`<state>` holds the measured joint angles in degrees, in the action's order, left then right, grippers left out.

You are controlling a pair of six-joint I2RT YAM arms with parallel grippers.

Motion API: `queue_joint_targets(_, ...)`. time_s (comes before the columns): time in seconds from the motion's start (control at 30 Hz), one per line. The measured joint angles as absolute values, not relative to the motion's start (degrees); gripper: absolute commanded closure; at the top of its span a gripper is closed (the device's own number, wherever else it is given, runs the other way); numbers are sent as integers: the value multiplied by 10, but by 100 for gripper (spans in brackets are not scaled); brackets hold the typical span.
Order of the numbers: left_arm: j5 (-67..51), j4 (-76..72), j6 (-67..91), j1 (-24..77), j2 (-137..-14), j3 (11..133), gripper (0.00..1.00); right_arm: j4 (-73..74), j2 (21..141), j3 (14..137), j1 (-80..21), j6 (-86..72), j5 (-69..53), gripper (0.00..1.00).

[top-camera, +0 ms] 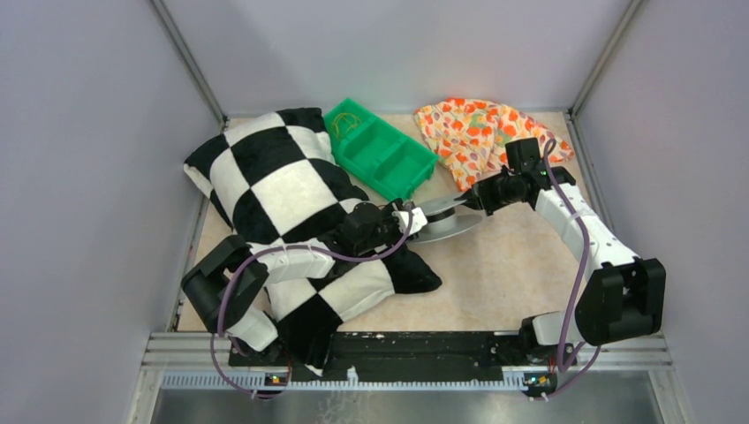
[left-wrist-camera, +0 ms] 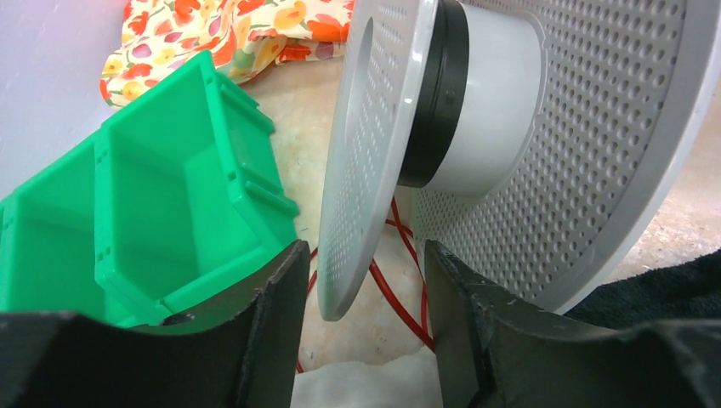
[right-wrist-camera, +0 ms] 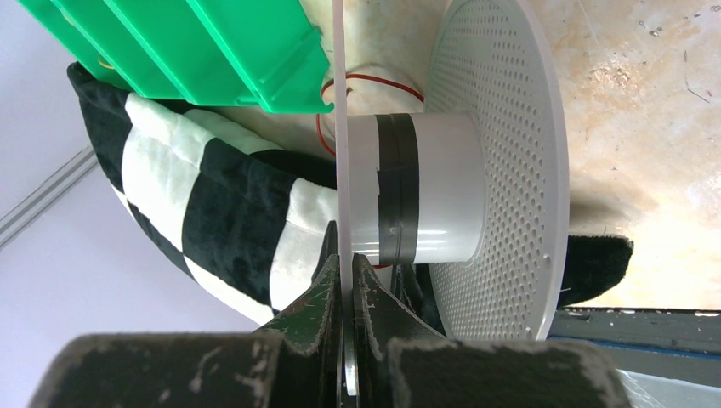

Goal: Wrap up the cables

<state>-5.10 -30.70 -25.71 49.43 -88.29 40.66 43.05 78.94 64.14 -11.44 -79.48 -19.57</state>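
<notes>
A grey perforated spool (top-camera: 449, 219) with a white hub (left-wrist-camera: 493, 110) is held on its side above the table. My right gripper (right-wrist-camera: 346, 285) is shut on the edge of its thin flange (right-wrist-camera: 338, 85). My left gripper (left-wrist-camera: 366, 314) is open, its fingers (left-wrist-camera: 272, 331) straddling the rim of the same flange (left-wrist-camera: 374, 127) with a gap on each side. The cable, a thin red wire (left-wrist-camera: 400, 280), lies in loose loops on the table under the spool. A loop of it (right-wrist-camera: 374, 78) also shows beyond the hub. No wire is wound on the hub, which carries only a black tape band.
A green divided bin (top-camera: 380, 150) stands just left of the spool, close to my left fingers. A black-and-white checkered pillow (top-camera: 283, 185) lies under and around the left arm. A floral cloth (top-camera: 468, 132) sits at the back right. Grey walls enclose the table.
</notes>
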Motion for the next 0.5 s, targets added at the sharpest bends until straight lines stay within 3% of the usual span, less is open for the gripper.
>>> queue_joint_targets(0.33, -52, -316, -260, 492, -889, 410, 72, 428, 791, 641, -114, -792, -199, 100)
queue_joint_targets(0.5, -50, -317, -261, 489, -889, 411, 81, 426, 792, 641, -114, -789, -201, 100)
